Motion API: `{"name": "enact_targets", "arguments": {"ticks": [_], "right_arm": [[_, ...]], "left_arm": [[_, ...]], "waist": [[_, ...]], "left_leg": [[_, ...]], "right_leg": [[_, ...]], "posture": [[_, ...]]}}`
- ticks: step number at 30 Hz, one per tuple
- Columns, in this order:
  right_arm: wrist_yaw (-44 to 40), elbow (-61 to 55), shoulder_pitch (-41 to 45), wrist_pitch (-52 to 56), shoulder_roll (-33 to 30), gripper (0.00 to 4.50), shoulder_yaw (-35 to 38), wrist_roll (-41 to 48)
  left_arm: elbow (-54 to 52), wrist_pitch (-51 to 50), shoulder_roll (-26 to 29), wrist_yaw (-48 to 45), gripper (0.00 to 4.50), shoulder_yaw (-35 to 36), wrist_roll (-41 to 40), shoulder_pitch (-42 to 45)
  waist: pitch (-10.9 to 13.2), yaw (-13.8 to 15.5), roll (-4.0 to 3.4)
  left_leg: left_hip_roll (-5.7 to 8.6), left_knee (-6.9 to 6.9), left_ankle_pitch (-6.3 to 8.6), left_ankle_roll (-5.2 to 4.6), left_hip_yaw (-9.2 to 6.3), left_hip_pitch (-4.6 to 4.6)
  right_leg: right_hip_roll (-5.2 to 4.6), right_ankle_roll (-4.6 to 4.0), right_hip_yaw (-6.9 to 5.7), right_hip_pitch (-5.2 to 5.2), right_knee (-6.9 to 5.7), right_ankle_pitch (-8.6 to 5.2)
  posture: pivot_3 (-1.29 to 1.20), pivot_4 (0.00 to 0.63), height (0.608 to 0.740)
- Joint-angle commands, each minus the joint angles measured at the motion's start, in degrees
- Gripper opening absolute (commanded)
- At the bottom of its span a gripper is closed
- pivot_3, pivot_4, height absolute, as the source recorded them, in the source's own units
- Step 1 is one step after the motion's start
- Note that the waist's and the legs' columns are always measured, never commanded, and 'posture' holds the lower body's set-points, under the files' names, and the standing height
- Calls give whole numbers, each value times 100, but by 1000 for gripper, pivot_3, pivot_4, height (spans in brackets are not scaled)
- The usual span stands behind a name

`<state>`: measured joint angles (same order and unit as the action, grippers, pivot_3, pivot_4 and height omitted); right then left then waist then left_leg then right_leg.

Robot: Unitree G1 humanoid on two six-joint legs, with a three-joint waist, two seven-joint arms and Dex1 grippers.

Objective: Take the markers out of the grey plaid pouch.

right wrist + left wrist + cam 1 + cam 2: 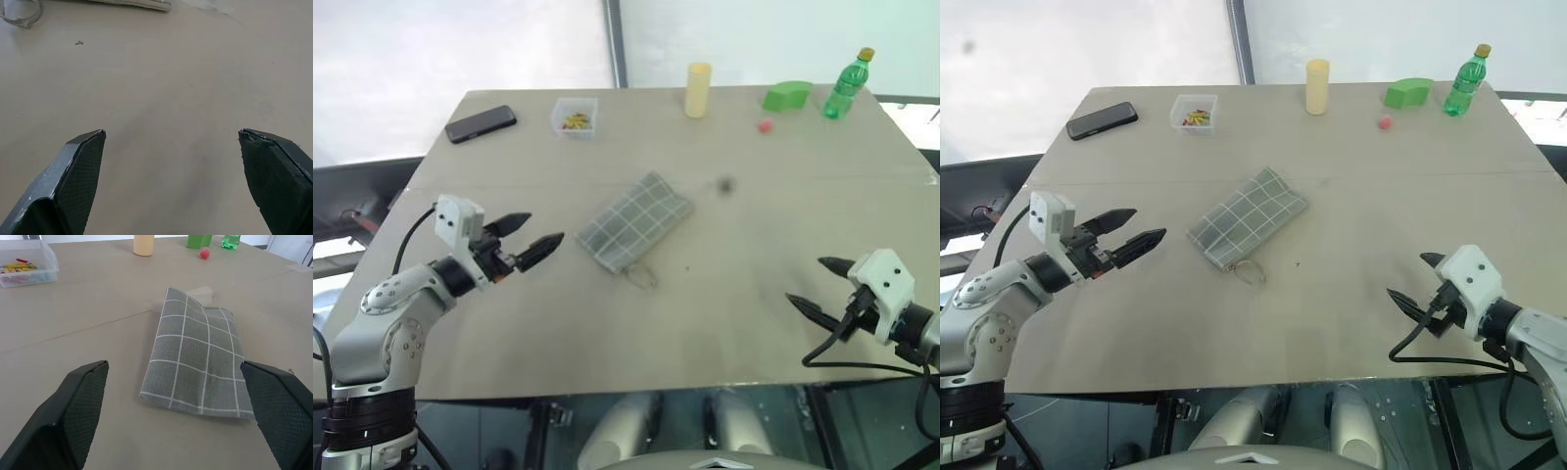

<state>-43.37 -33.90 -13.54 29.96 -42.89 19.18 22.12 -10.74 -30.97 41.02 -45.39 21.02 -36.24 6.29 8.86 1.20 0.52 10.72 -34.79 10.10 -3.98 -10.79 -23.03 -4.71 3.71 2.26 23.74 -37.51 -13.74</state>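
Grey plaid pouch (634, 222) lies flat mid-desk (754, 294), cord loop toward me, markers in the clear box at the back left. My left end effector (530, 241) is wide open, aimed at it from just beside; right end effector (822, 284) open too, well apart — staged for a two-handed approach.

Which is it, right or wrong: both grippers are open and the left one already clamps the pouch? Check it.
Wrong in one respect. Both the left gripper and the right gripper are open, but the left one clamps nothing: in the left eye view it hangs beside the pouch, apart from it, and the left wrist view shows the pouch lying ahead of its spread fingers.
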Motion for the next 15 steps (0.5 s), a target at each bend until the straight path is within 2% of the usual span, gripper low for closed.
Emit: {"name": "enact_targets", "arguments": {"ticks": [1,5,10,15], "right_arm": [[-38,-170,41,7,-108,4419,197,112],[-20,-178,216,37,-95,4419,155,251],[-72,-80,395,-100,-88,4419,27,271],[-287,-275,291,-140,-121,4419,75,498]], "left_arm": [[-310,-44,81,-38,4488,117,-149,12],[-520,-86,35,-74,4488,76,-211,-154],[-485,371,105,-449,4488,25,14,-348],[-184,1530,313,-1029,4488,-375,898,-600]], "waist": [[0,0,0],[4,-10,5],[6,-18,5],[5,-15,5]], "left_leg": [[0,0,0,0,0,0],[0,0,0,-1,3,0],[-2,8,1,-1,9,2],[-2,22,2,-3,15,1]], "right_leg": [[0,0,0,0,0,0],[-2,0,2,0,0,0],[-10,0,-1,1,3,-1],[-19,-1,-5,1,21,0]], "posture": [[0,150,740],[0,150,740],[0,150,740],[0,150,740]]}}
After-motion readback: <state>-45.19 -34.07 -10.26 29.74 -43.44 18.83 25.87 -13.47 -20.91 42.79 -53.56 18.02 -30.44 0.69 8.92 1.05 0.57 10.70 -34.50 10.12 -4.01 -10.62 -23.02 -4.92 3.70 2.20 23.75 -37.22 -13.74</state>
